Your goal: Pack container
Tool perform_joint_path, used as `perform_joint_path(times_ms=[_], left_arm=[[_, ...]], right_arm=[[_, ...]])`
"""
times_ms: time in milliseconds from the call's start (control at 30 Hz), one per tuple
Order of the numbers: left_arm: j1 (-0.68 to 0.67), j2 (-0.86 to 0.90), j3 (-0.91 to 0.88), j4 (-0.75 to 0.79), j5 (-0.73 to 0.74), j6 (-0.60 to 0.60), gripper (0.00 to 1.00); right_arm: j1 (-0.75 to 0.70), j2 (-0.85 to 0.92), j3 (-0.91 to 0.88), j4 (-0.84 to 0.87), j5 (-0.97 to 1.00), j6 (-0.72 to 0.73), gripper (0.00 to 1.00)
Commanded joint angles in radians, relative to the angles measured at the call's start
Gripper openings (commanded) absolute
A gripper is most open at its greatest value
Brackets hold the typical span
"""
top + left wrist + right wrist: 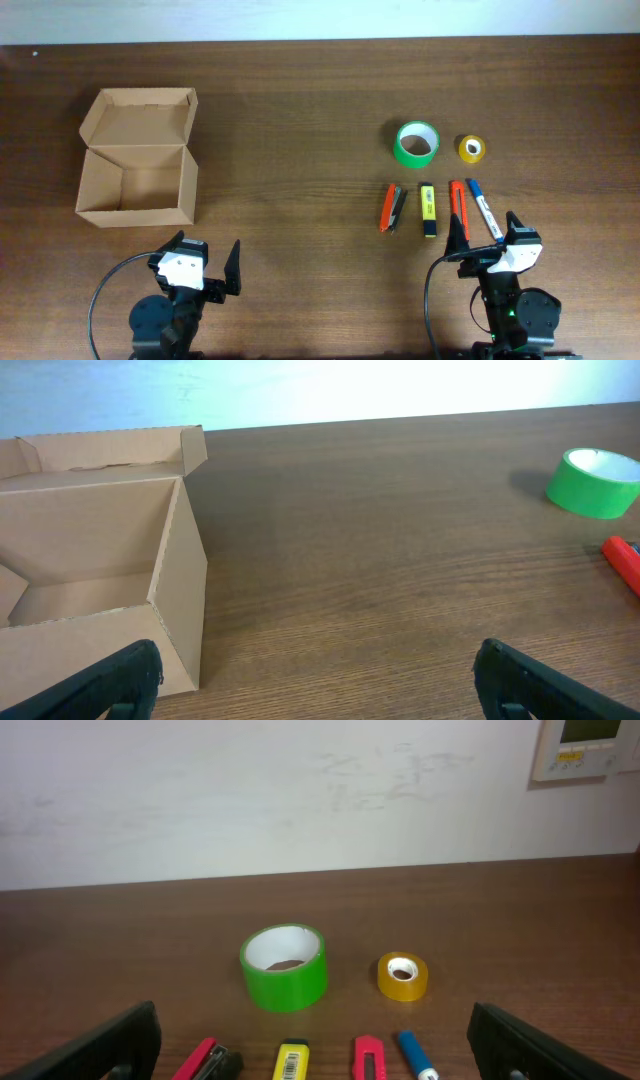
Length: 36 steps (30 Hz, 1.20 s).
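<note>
The container (pixel 187 188), a tan cardboard box, stands open at the left with its flap lid folded back and nothing visible inside. It fills the left of the left wrist view. My left gripper (pixel 206 257) hangs open just in front of the box, its jaws wide apart and empty (pixel 320 685). My right gripper (pixel 488 236) is open too, high over the near ends of the red cutter (pixel 458 205) and blue pen (pixel 484 210), holding nothing (pixel 315 1048).
A green tape roll (pixel 417 144) and a small yellow tape roll (pixel 472 148) lie behind a row made up of a red stapler (pixel 392 208), a yellow highlighter (pixel 428 210), the red cutter and the blue pen. Bare wood separates box and items.
</note>
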Motion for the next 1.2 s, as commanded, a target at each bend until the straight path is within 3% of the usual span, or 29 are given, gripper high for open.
perform_joint_path(times_ms=[0, 800, 900, 1167], left_arm=[[-0.004, -0.005, -0.011, 0.003, 0.018, 0.005, 1.0], [-0.004, -0.005, -0.011, 0.003, 0.018, 0.005, 1.0], [-0.004, -0.005, -0.011, 0.003, 0.018, 0.005, 1.0], [-0.004, -0.005, -0.011, 0.003, 0.018, 0.005, 1.0]], right_arm=[[-0.006, -0.003, -0.016, 0.006, -0.013, 0.007, 0.99], [-0.006, -0.003, -0.016, 0.006, -0.027, 0.01, 0.99], [-0.006, -0.003, -0.014, 0.006, -0.028, 0.094, 0.99], [-0.006, 0.036, 0.083, -0.188, -0.032, 0.147, 1.0]])
